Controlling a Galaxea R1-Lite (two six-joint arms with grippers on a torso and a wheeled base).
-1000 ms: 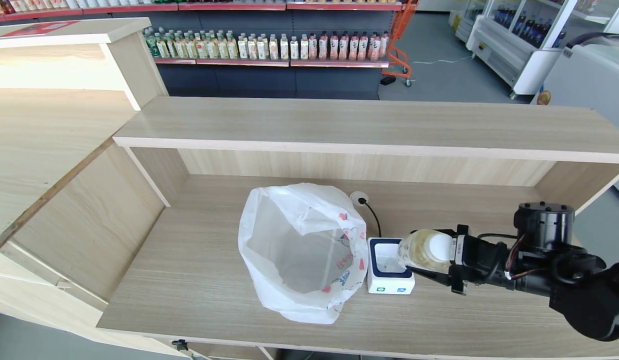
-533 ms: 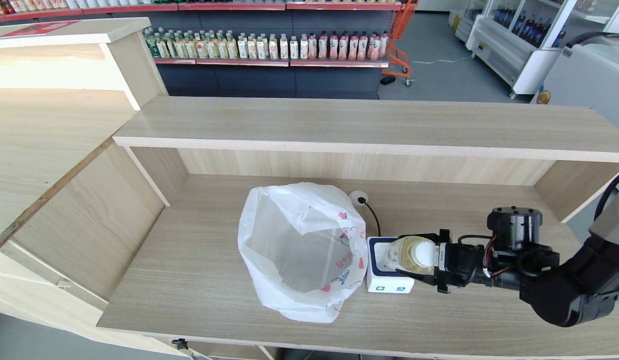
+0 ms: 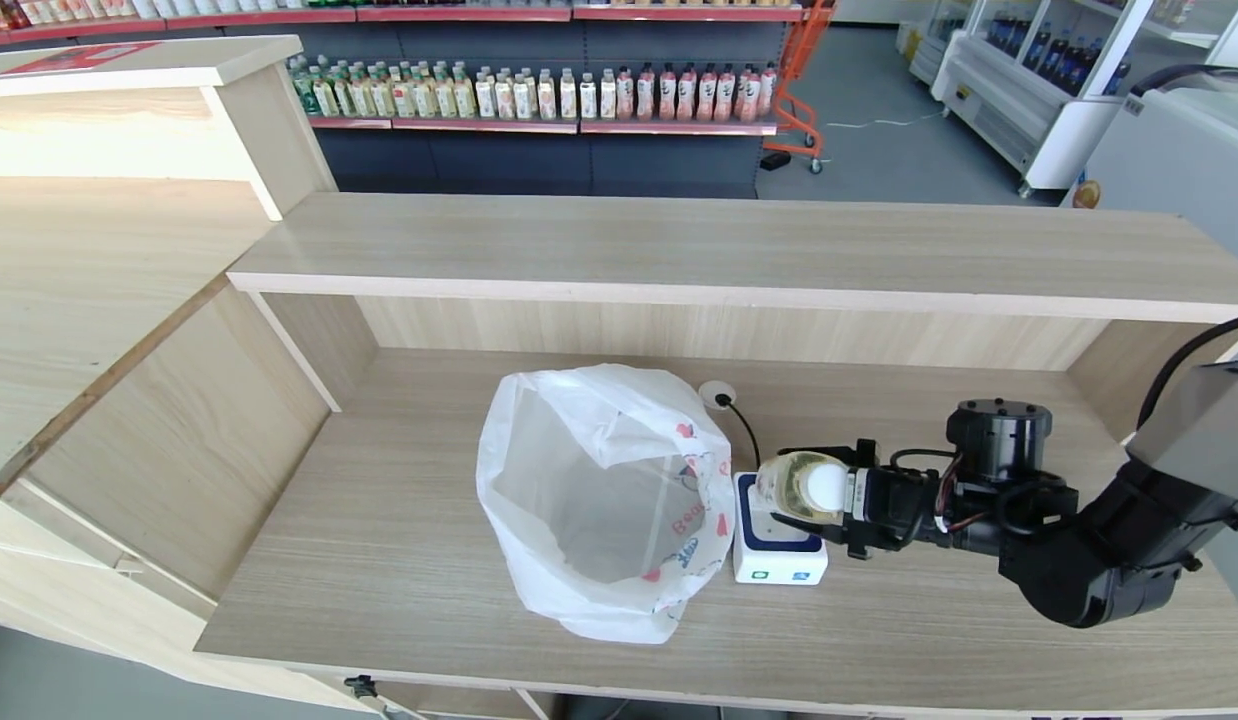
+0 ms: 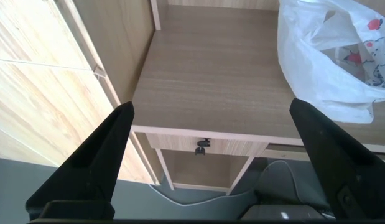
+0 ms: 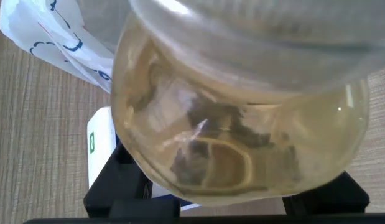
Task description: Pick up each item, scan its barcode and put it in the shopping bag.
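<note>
Right gripper (image 3: 827, 492): pinching bottle (image 3: 791, 480), held sideways over scanner (image 3: 777, 568), right of frame centre. Shopping bag (image 3: 579, 500): centre frame, mouth open, just beside scanner. Likely risks: smooth bottle slipping in the pinch; barcode turned from window, no read; limp bag rim folding on entry.

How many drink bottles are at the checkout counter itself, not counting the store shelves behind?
1. The bottle is held in the right gripper above the scanner, beside the shopping bag. The shopping bag looks empty, but its folds could hide another.
</note>
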